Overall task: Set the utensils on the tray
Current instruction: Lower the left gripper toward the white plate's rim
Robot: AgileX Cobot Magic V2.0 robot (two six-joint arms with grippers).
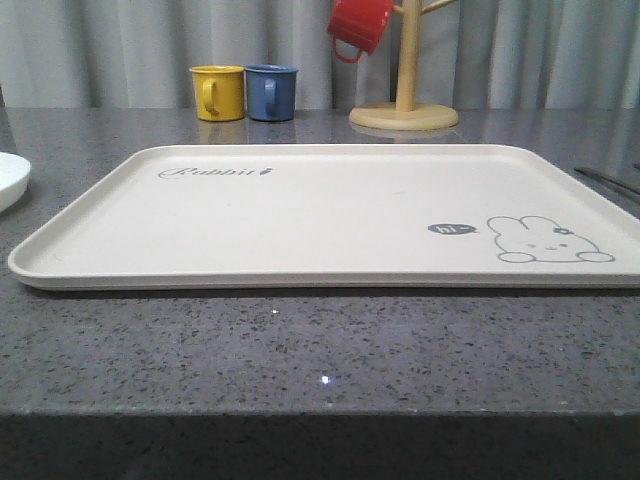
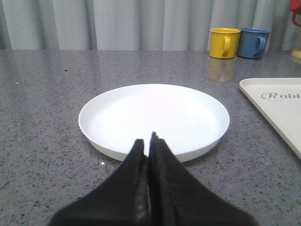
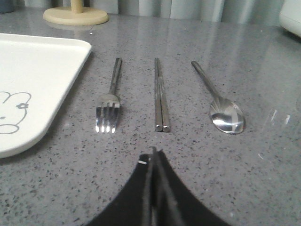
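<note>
- Three metal utensils are laid side by side on the grey stone counter (image 3: 263, 70), just beside the tray's (image 3: 42, 61) right edge: the fork (image 3: 110, 101) nearest the tray, the chopsticks (image 3: 160, 96) in the middle, the spoon (image 3: 220, 102) farthest out. None is touching another.
- On the tray's other side the white plate (image 2: 155, 115) is seen, resting on the counter, apart from the tray rim (image 2: 270, 101).
- Nothing is yet carried by the tray (image 1: 300, 215).
- Both the left gripper (image 2: 149, 141) and the right gripper (image 3: 153, 153) are seen with fingers pressed together, holding nothing; each is poised just short of its items.
- The utensils are judged stiff, light and slippery, lying flat with little clearance; the handles are probably best pinched across mid-shaft, and the chopsticks taken together as a pair.
- The plate is judged rigid, smooth and possibly breakable; its raised rim nearest the left gripper is the likely hold.
- Slipping or rotation in a narrow pinch is the probable risk.
</note>
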